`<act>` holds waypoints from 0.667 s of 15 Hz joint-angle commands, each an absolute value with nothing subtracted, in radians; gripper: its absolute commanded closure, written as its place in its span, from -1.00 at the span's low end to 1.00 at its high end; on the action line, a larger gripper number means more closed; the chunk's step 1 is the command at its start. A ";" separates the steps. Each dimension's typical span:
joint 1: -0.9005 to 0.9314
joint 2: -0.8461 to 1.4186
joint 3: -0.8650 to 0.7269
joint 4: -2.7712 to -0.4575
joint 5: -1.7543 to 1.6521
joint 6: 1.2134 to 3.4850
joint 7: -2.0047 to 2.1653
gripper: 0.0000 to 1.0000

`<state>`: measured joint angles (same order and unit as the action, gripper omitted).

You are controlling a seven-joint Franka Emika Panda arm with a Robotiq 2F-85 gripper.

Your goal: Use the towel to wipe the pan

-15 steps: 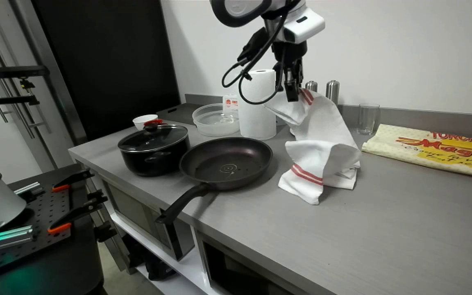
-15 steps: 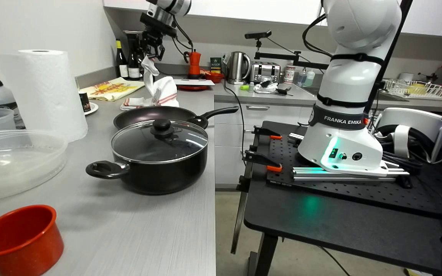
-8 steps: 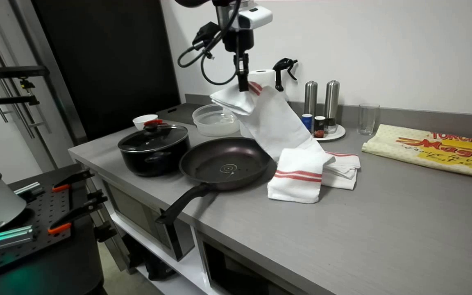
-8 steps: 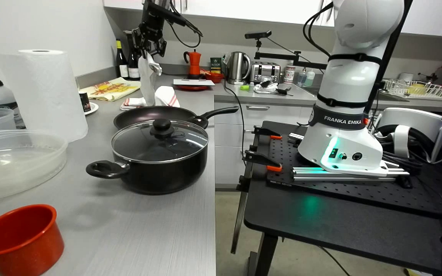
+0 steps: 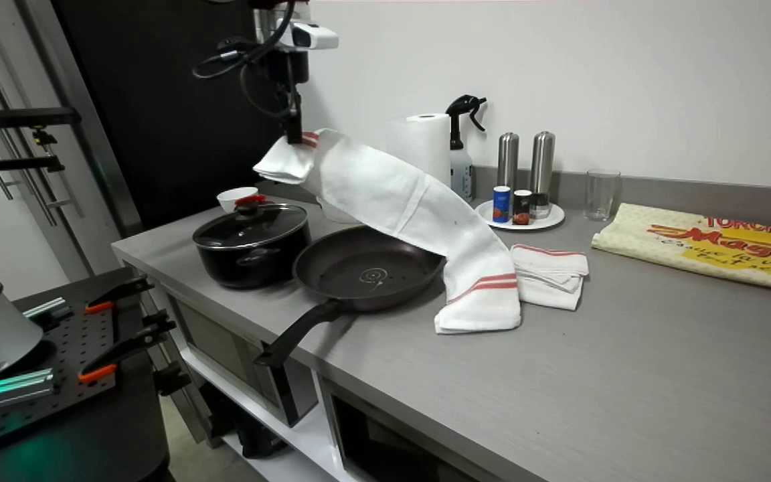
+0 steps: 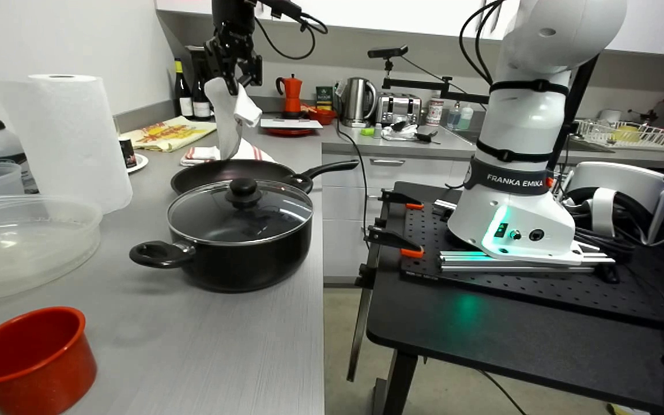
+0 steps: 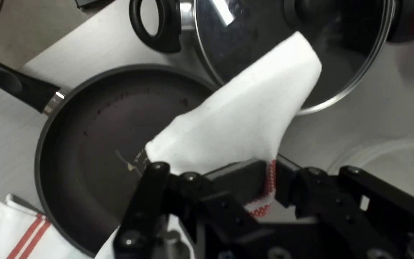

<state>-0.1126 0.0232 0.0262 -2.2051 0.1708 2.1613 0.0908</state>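
Pinches one end of towel [image 5: 419, 204] between fingers [image 7: 241, 178] of gripper [image 5: 294, 136], upper left of an exterior view; rests far end beside pan [image 5: 359, 271], mid-frame, on counter [image 5: 626, 375]. Judge pickup complete, wiping pending. Outstanding: lower towel into pan, wipe.

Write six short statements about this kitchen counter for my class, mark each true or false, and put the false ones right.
1. The hand grips the towel. True.
2. The pan stands beside the pot. True.
3. The towel's lower end lies inside the pan. False: it rests on the counter beside the pan.
4. The paper roll stands upright. True.
5. The pot is uncovered. False: a glass lid is on it.
6. The whole pan sits within the counter's edges. False: its handle sticks out past the edge.
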 commanded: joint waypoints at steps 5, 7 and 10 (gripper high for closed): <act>0.061 -0.291 0.093 -2.407 0.088 1.953 -0.012 1.00; 0.099 -0.337 0.111 -2.406 0.087 1.898 -0.053 1.00; 0.137 -0.368 0.118 -2.377 0.100 1.843 -0.096 1.00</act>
<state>0.1090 -0.3159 0.1175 -2.3834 0.1060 1.8962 -0.0410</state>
